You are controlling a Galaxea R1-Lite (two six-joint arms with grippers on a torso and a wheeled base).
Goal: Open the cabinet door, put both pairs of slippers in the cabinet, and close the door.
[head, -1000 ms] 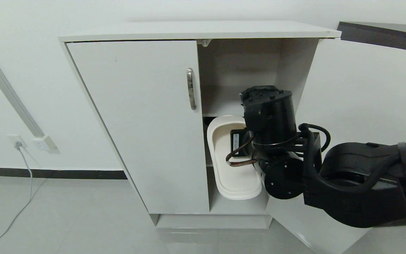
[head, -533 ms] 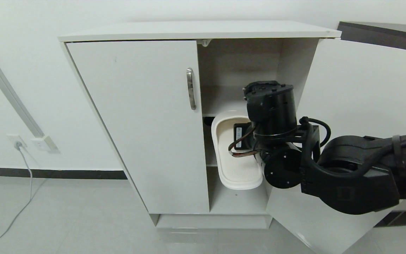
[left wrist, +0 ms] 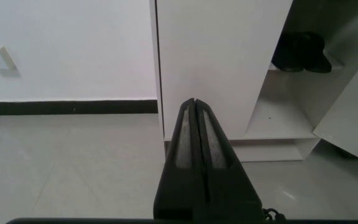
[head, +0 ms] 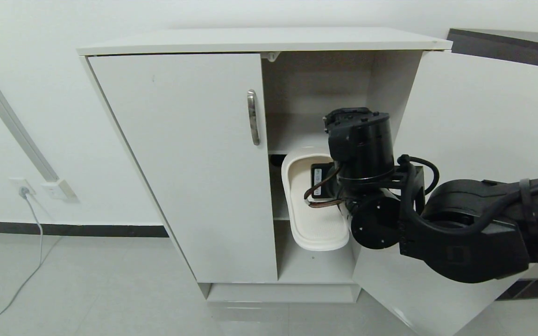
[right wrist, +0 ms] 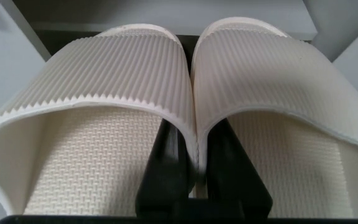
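Right arm point(head: 465, 233) stretched into open cabinet point(head: 259, 39); I see right pincer point(right wrist: 191, 158) gripping cream ribbed slippers point(right wrist: 123, 93); left pincer point(left wrist: 193, 124) clenched, empty.

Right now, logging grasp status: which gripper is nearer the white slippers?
Right. The right gripper pinches the white slippers together at the cabinet opening; the left gripper, shut, sits back from it.

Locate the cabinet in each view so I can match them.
Head view: cabinet centre, right door open.
Left wrist view: cabinet beyond the shut left end effector.
Right wrist view: cabinet interior behind the white slippers.
Shared landmark: the open right compartment.
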